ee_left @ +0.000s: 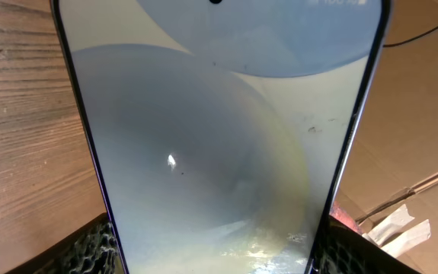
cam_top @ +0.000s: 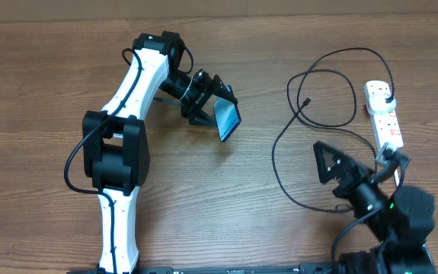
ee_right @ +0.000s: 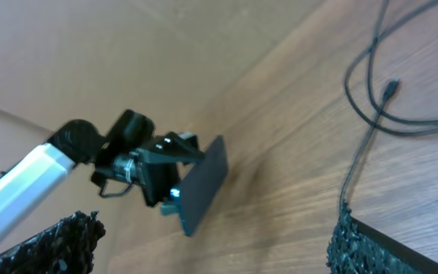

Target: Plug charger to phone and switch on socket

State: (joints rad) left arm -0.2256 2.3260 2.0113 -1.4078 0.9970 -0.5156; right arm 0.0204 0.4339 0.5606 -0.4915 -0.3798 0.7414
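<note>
From above, the left gripper clasps the phone by its edges, raised on edge over the middle of the tabletop. The right gripper stands spread wide and grasps nothing, near the right front corner. The socket lies along the right edge. The charger loops beside it, and its plug seems to sit in the socket's far end.

In the left wrist view, the phone's pale screen fills the frame, pinched between the pads.

In the right wrist view, the fingers stand apart and bare. The charger's connector tip rests loose on the wood.
</note>
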